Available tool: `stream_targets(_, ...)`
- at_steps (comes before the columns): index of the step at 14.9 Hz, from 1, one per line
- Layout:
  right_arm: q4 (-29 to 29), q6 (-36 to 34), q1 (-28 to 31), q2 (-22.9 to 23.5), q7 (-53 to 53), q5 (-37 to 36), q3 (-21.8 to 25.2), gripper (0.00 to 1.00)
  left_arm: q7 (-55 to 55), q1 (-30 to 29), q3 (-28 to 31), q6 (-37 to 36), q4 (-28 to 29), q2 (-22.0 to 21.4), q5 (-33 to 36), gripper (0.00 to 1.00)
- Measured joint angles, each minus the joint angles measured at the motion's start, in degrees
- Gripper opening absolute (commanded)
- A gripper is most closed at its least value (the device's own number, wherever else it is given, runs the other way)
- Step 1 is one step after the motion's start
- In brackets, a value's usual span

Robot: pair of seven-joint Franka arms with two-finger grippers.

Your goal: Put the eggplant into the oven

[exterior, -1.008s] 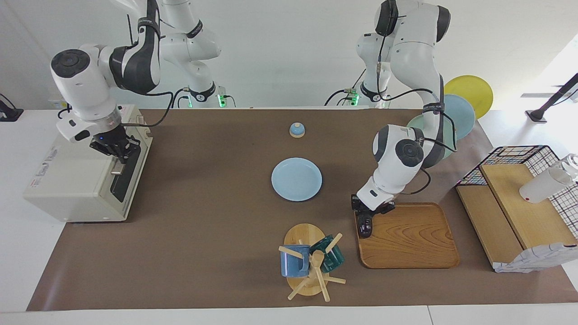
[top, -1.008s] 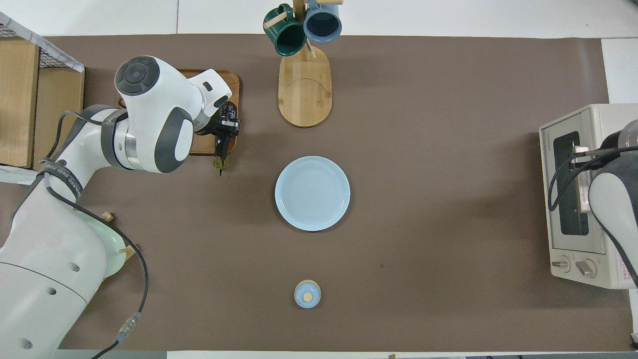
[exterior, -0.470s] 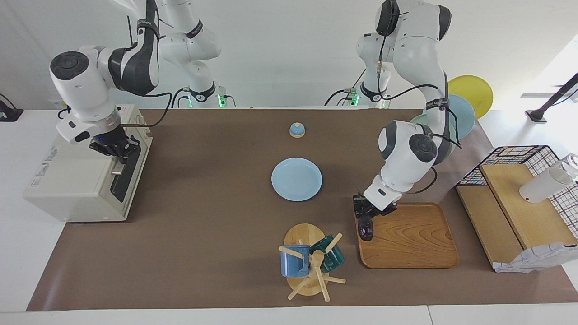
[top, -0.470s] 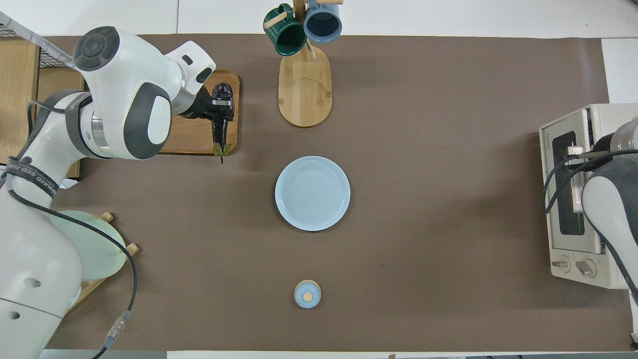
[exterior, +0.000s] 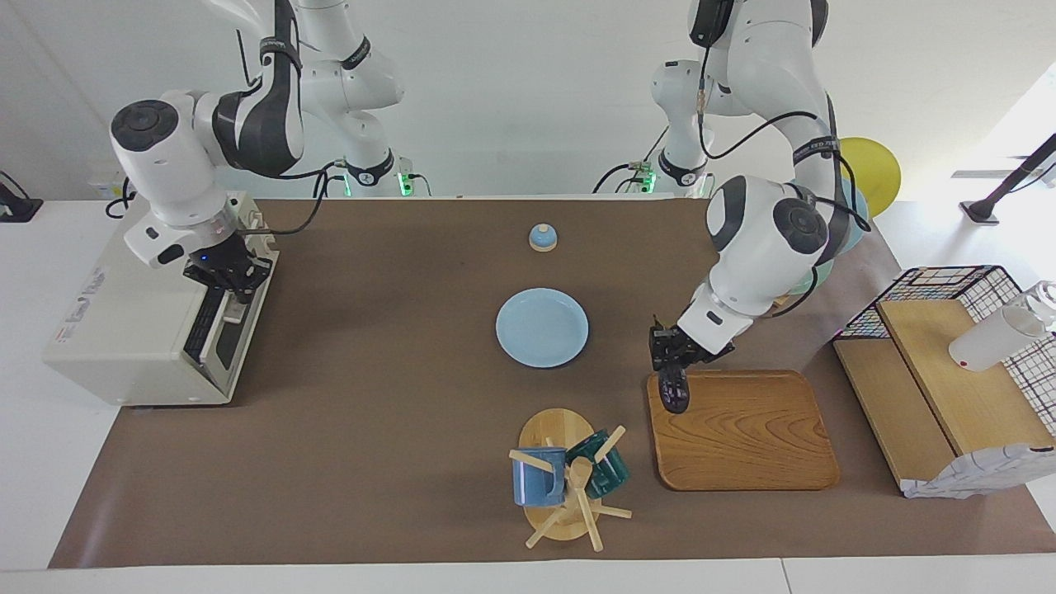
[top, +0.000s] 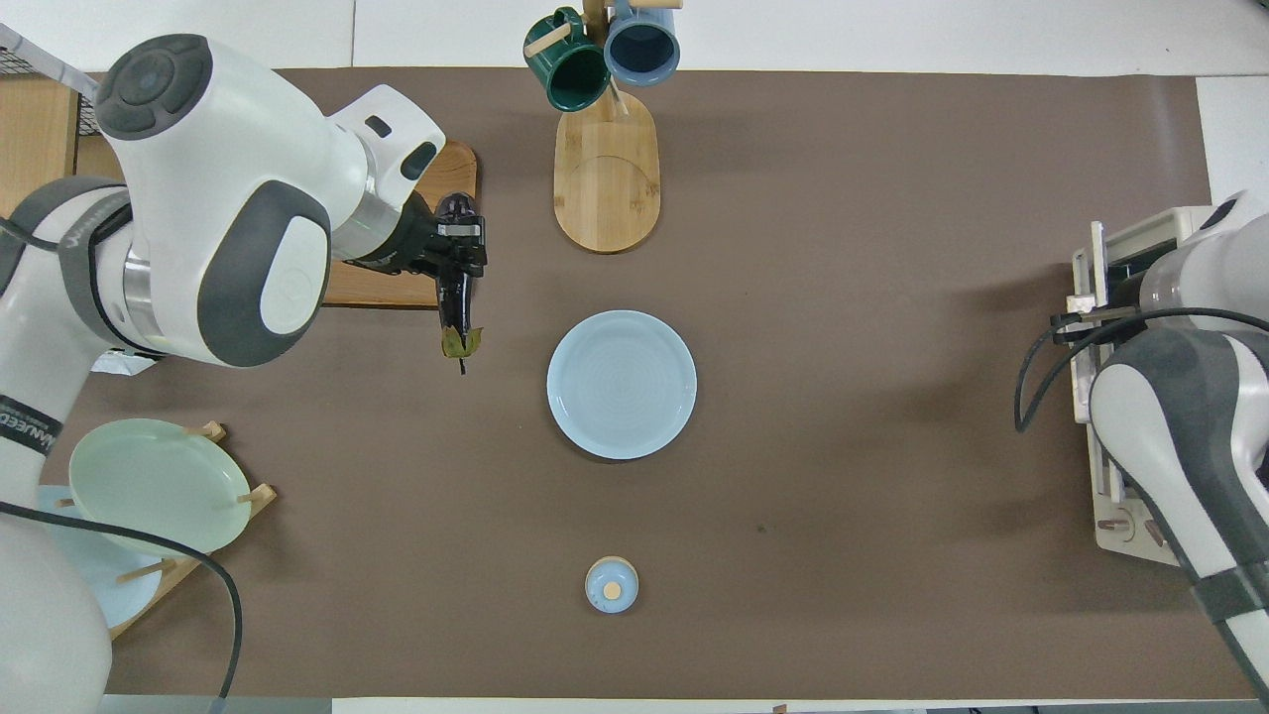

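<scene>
Nearby: blue plate between held eggplant, oven.

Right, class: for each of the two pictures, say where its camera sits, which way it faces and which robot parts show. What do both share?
Facing view: high across the table, facing the robots; both arms cut off at the top, left gripper shut on the eggplant, right gripper at the oven.
Overhead view: above the robots' end, looking steeply down; arms enter from the sides.
Shared: eggplant, oven, blue plate.
</scene>
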State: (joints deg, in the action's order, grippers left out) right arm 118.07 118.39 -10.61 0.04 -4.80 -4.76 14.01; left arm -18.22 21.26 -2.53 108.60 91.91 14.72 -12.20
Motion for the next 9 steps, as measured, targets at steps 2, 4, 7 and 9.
stream_targets(2, 1.7, 2.5, -0.7, 0.5, 0.8, 1.7, -0.1, 0.00, -4.5, 3.6, -0.1, 0.2, 3.0, -2.4, 0.0, 0.00)
stream_targets(4, 3.8, 5.9, -1.9, 1.3, 1.6, 3.1, -0.1, 0.00, -8.5, 7.9, -0.2, 4.2, 6.5, -3.6, 0.0, 0.00)
stream_targets(7, 7.8, 12.2, -4.0, 3.1, 5.2, 3.1, -0.1, 0.00, -13.3, 14.3, -0.2, 16.3, 13.8, -3.9, 0.0, 0.00)
stream_targets(9, 9.8, 15.6, -4.5, 3.9, 5.9, 3.1, -0.1, 0.00, -14.3, 16.9, -0.2, 22.8, 18.3, -3.4, 0.0, 0.00)
